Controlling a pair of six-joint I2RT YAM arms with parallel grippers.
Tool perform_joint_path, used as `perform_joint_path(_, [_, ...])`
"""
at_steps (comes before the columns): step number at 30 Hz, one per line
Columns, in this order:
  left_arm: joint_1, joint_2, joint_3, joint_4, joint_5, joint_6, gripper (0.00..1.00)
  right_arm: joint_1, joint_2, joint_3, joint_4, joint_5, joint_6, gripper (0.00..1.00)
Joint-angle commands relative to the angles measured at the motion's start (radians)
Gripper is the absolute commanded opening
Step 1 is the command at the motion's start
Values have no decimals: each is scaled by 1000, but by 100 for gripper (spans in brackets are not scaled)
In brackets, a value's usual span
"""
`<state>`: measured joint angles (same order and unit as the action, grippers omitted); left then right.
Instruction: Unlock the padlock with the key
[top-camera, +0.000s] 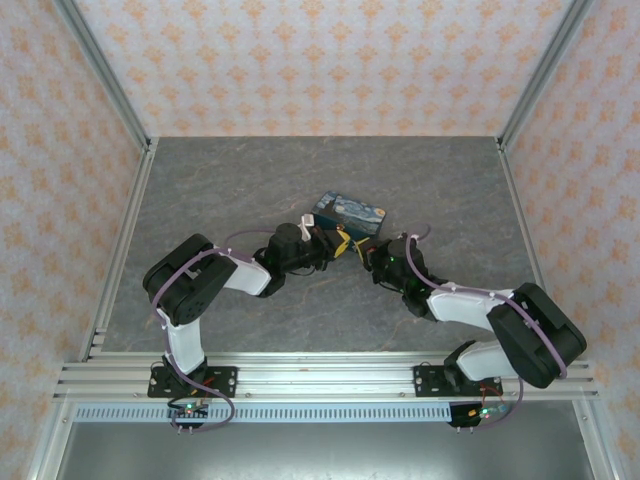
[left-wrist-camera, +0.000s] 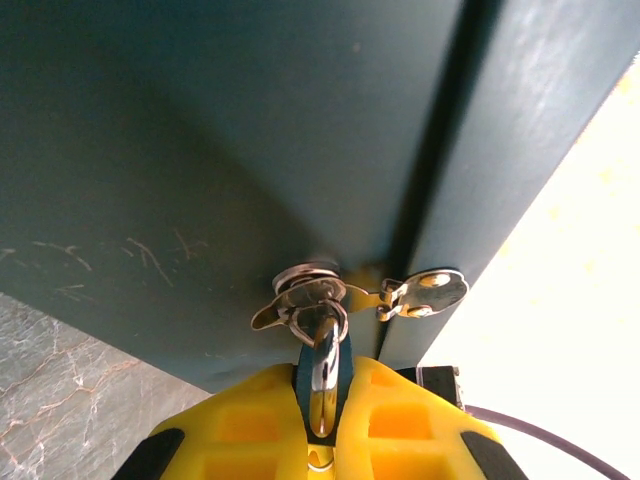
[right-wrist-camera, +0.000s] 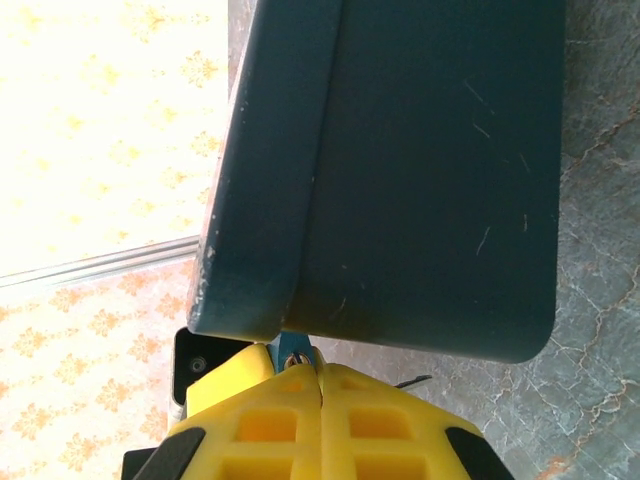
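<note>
The padlock (left-wrist-camera: 323, 362) hangs by its silver shackle from the hasp (left-wrist-camera: 310, 296) of a dark blue box (left-wrist-camera: 220, 150). My left gripper (left-wrist-camera: 325, 374) is shut on its blue body, one yellow finger on each side. In the right wrist view, the padlock's underside with its keyhole (right-wrist-camera: 298, 348) sits under the box's edge. My right gripper (right-wrist-camera: 318, 366) is shut with its tips right against it. A sliver of the key (right-wrist-camera: 297, 357) shows at the keyhole, and the rest is hidden between the pads. From above, the left gripper (top-camera: 338, 245) and right gripper (top-camera: 366, 251) meet in front of the box (top-camera: 350, 213).
The box, painted blue with yellow swirls on top, lies on the grey marbled table (top-camera: 250, 180) near its middle. Patterned walls and metal rails (top-camera: 120, 230) close the table on the left, back and right. A silver hinge plate (left-wrist-camera: 430, 292) sits beside the hasp.
</note>
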<state>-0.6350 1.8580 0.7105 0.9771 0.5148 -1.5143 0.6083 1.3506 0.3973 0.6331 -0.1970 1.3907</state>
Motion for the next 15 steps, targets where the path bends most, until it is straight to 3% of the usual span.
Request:
perform_joint_path(1, [-17,-1,13,52,3,8,0,6,15,32,14,23,-16,0])
perform_joint_path(15, [-37,-8,24,54,9,5,0,6,60,43,38,0,-56,0])
